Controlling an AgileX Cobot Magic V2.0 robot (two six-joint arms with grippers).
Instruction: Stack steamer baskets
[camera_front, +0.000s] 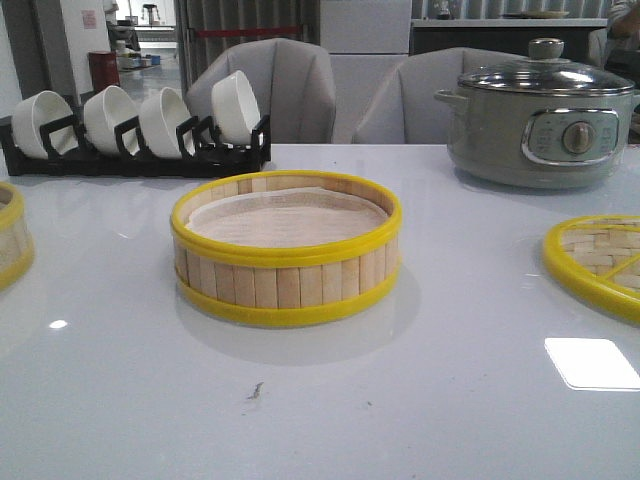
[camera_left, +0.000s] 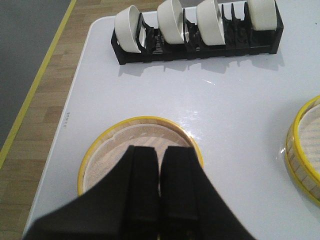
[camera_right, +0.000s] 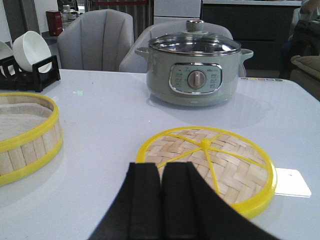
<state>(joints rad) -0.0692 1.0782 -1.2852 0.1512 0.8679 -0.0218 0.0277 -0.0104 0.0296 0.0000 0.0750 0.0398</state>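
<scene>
One steamer basket (camera_front: 285, 250) stands in the middle of the table, with yellow rims, pale slats and a white liner inside. A second steamer basket (camera_front: 10, 240) shows only partly at the left edge of the front view. In the left wrist view my left gripper (camera_left: 160, 150) hangs shut and empty above this left basket (camera_left: 112, 150), and the middle basket (camera_left: 302, 150) lies off to one side. My right gripper (camera_right: 161, 167) is shut and empty over the near rim of the flat woven lid (camera_right: 225, 165). The middle basket (camera_right: 25, 132) is also in that view. Neither gripper shows in the front view.
A grey electric pot (camera_front: 540, 115) with a glass lid stands at the back right. At the back left a black rack (camera_front: 135, 150) holds several white bowls. The woven lid (camera_front: 600, 262) lies at the right. The table's left edge (camera_left: 65, 125) runs close to the left basket.
</scene>
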